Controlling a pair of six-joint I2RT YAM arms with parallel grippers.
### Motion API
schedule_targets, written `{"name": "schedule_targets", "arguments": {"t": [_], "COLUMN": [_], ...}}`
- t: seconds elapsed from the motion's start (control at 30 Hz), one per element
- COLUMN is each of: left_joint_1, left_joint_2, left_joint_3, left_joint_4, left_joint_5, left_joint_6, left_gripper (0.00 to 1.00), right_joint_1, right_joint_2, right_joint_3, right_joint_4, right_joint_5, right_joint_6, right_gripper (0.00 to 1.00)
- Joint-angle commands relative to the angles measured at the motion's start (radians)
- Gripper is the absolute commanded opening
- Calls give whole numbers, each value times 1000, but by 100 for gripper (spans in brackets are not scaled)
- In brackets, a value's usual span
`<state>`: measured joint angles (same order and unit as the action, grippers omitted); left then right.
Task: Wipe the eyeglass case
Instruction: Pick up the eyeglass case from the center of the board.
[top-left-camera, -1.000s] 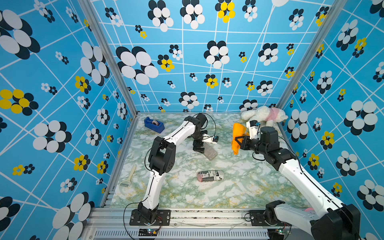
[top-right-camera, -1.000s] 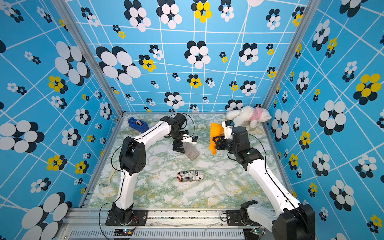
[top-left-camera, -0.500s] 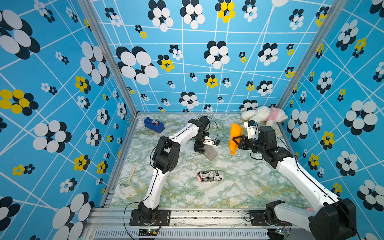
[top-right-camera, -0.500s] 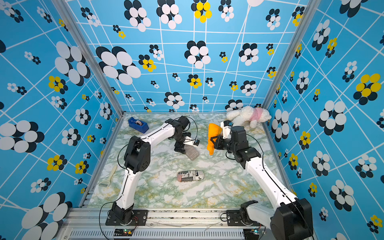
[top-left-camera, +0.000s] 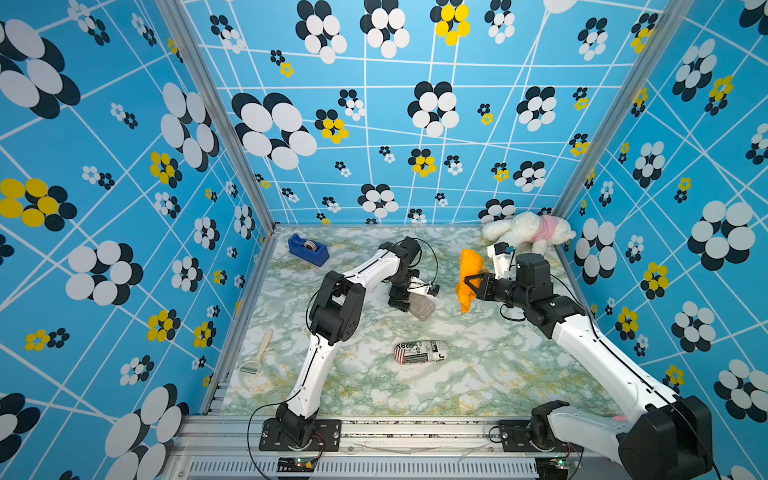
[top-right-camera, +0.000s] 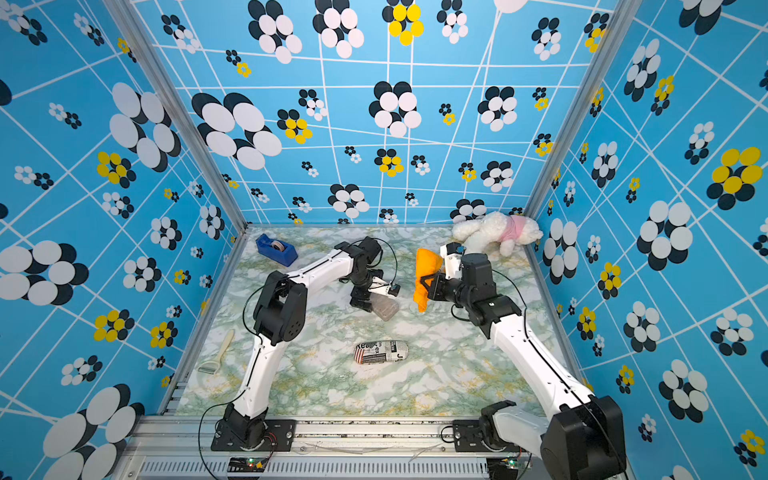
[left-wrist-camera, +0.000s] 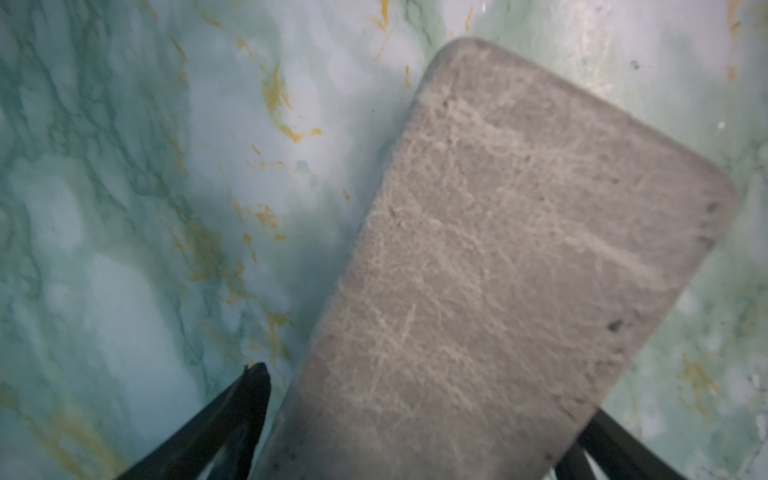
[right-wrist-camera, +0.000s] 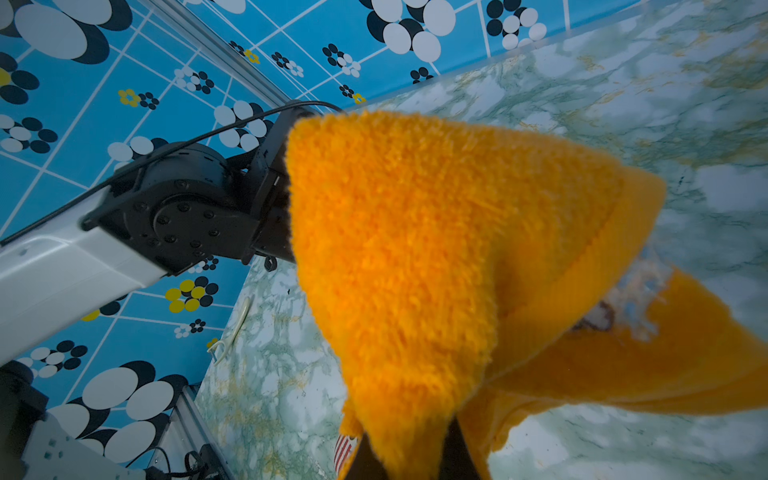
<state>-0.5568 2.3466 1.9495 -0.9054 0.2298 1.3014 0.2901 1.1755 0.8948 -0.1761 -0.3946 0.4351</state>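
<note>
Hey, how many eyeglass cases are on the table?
2. A grey case straddled by the left gripper's jaws; a newsprint-patterned case lying mid-table, nearer the front. None seem hidden.

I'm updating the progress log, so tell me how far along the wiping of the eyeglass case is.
Done: the orange cloth is off the table, pinched in the shut right gripper.
In hand: the open left gripper straddles one end of the grey eyeglass case, which lies flat on the table.
Left: the cloth hangs apart from the case, so the wiping itself has not begun.
</note>
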Motion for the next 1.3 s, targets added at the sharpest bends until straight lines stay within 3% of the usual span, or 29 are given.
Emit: {"name": "schedule_targets", "arguments": {"t": [0.0,0.2,0.4,0.53,0.6,0.73,0.93,1.27], "left_joint_1": [2,-44,-93,-134,-136,-133,-75,34], "left_joint_2": [-23,-35,-16,47,62,20,-85,-123], "left_joint_3": [-28,-16,28,133,160,96,-66,-101], "left_joint_4": [-45,-62,-62,-109,-131,-109,-54,-48], "left_joint_5": [34,66,52,8,42,61,83,116], "left_joint_6": [-58,-159,-315,-462,-500,-475,-380,-292], "left_gripper": [96,85,84,83,83,92,95,100], "right_joint_1": [-9,-12,-25,-29,-30,-31,-31,-32], "right_joint_2": [-15,-41,-75,-91,-97,-108,-112,-57], "right_joint_3": [-8,-10,6,12,13,9,7,39], "right_joint_4": [0,-21,-73,-90,-94,-103,-108,-107], "right_joint_5": [-3,29,58,66,69,74,80,60], "right_joint_6": [-2,-16,-55,-58,-56,-50,-38,-22], "right_gripper": [0,0,0,0,0,0,0,0]}}
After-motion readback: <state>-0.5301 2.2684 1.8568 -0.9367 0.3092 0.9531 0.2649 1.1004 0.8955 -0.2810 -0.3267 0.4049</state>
